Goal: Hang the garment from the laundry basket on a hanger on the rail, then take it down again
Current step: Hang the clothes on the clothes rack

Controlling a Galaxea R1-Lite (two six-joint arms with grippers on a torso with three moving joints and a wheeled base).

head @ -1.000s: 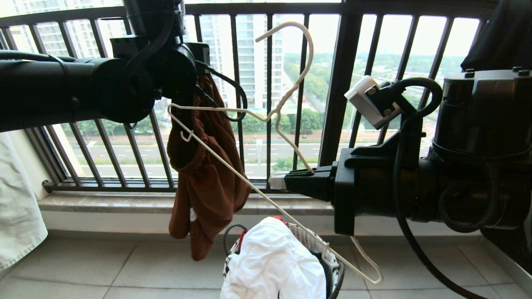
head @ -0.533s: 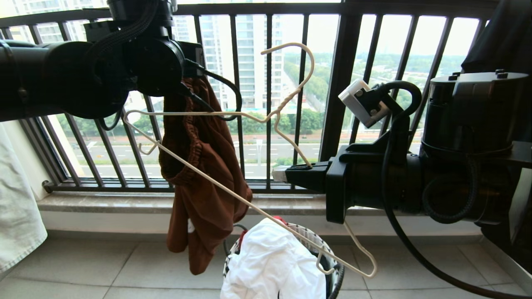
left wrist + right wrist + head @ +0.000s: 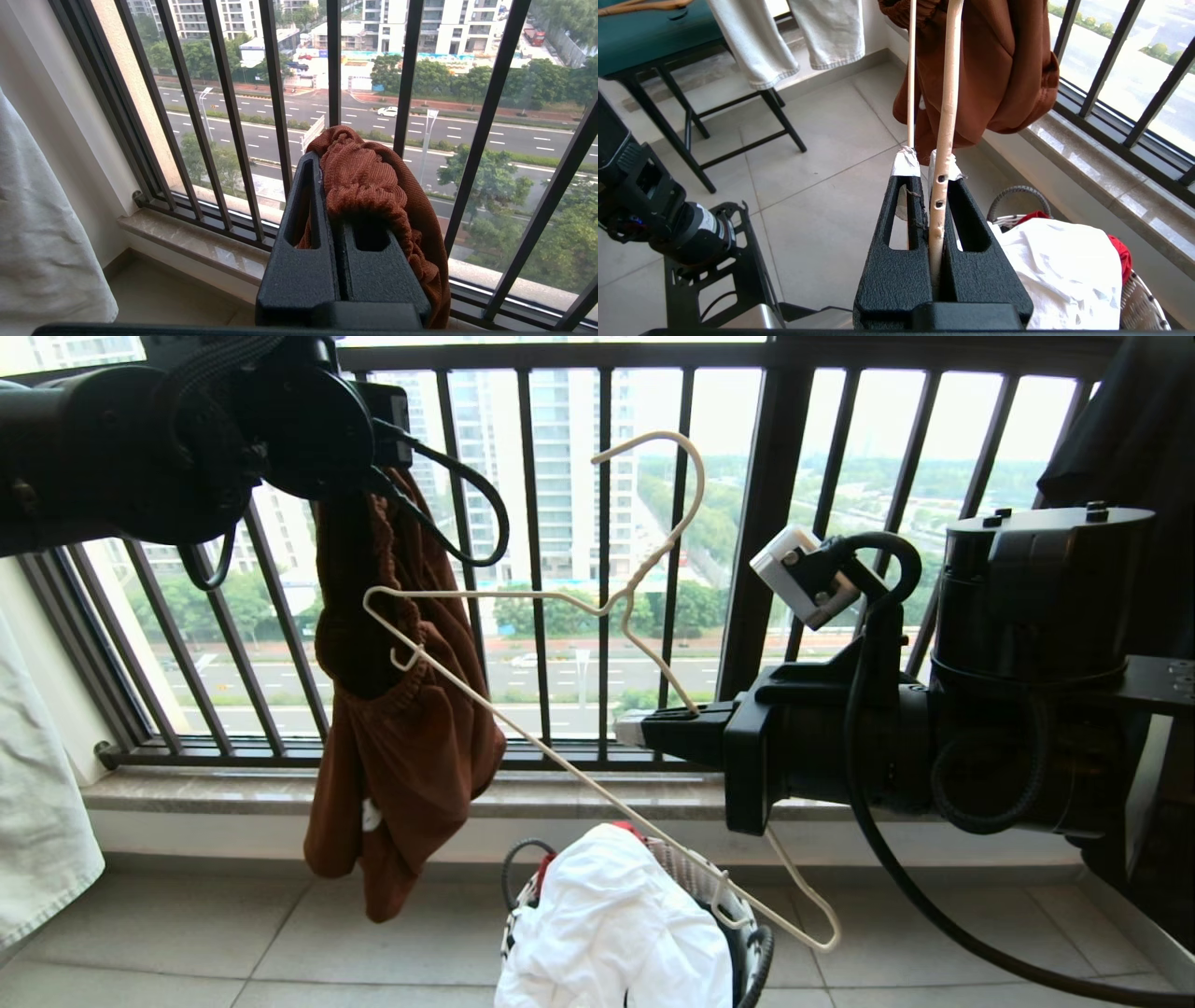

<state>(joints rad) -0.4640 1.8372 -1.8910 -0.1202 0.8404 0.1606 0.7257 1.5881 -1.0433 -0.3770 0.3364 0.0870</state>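
The garment (image 3: pixel 401 709) hung in the air before the balcony railing (image 3: pixel 766 523), well above the laundry basket (image 3: pixel 756 952), and over the last second you had carried it up and toward the robot's left, so its waistband now hung level with the hanger's near tip. The hanger (image 3: pixel 523 737) had turned, its tip lying across the cloth; whether it sat inside the waistband you could not tell from here. That likely meant the threading was unfinished. Your left gripper (image 3: pixel 343 261) was clamped fully on the bunched waistband. Your right gripper (image 3: pixel 653 728) was pinched tight on the hanger's wire, holding it tilted, hook uppermost.
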